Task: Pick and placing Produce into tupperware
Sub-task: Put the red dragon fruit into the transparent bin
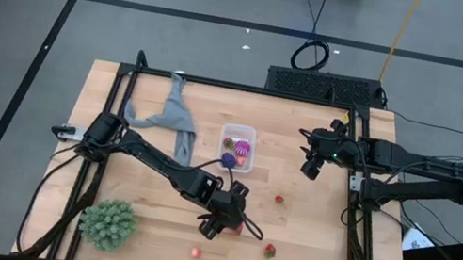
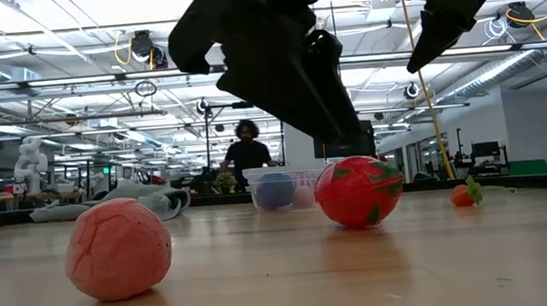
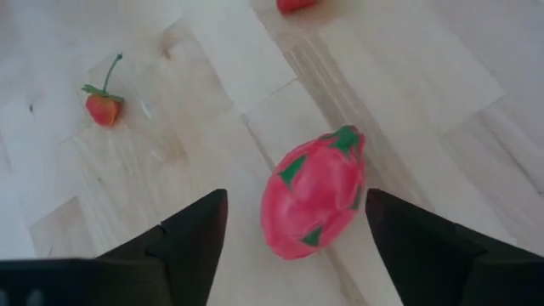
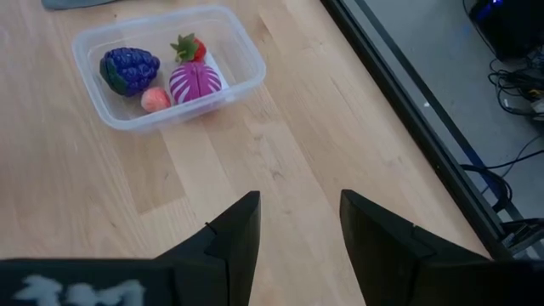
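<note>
My left gripper [image 1: 223,220] hangs open just above the larger red-pink fruit with green flecks [image 3: 313,204]. In the left wrist view its two fingers stand on either side of the fruit, which lies on the table [image 2: 360,191]. The clear tupperware [image 1: 236,147] sits at mid-table. It holds a dark blue-purple fruit [image 4: 129,70], a magenta fruit [image 4: 195,83], a strawberry [image 4: 189,47] and a small pink berry [image 4: 155,99]. My right gripper [image 1: 311,167] is open and raised, to the right of the tupperware. Loose red berries [image 1: 279,198] [image 1: 270,250] and a pink fruit [image 1: 196,252] lie on the wood.
A large green spiky ball [image 1: 108,223] sits near the table's near-left corner. A grey cloth [image 1: 168,119] lies left of the tupperware. A black frame rail [image 1: 353,209] runs along the table's right side. A person stands in the room far behind the table.
</note>
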Tool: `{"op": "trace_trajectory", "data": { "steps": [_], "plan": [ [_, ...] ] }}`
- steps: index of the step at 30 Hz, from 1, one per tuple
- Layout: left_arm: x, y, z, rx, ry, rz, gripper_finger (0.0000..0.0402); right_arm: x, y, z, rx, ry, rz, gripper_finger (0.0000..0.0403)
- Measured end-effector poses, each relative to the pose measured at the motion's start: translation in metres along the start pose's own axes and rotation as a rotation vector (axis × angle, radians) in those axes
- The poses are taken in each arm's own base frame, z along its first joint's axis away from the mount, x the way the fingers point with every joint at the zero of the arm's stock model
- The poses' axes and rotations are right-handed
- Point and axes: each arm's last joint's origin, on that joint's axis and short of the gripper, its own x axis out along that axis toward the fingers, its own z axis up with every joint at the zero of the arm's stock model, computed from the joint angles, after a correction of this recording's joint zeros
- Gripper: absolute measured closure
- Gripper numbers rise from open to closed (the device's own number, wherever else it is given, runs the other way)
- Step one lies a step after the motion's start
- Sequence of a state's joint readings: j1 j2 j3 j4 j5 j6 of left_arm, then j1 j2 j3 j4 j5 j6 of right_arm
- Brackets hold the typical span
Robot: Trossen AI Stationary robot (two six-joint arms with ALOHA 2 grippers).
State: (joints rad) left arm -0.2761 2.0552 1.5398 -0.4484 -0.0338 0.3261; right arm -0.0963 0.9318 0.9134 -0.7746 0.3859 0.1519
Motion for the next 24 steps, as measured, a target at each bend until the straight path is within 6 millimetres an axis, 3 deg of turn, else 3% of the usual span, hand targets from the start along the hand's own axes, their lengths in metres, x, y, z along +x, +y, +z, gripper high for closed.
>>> {"op": "trace_trajectory", "data": {
  "steps": [8,20,24],
  "plan": [
    [0.0,0.0006,0.0008,-0.001,-0.009,0.004,0.0083,0.0,0.0,0.0,-0.007,0.0,0.0,0.0248],
    [0.0003,-0.0014,0.0023,-0.002,-0.032,-0.037,0.0082,0.0,0.0002,0.0014,-0.001,-0.014,0.002,0.0248],
    [0.0098,-0.0041,-0.0019,-0.009,-0.009,-0.058,0.0082,0.0,0.0004,0.0028,0.004,-0.027,0.004,0.0248]
  ]
}}
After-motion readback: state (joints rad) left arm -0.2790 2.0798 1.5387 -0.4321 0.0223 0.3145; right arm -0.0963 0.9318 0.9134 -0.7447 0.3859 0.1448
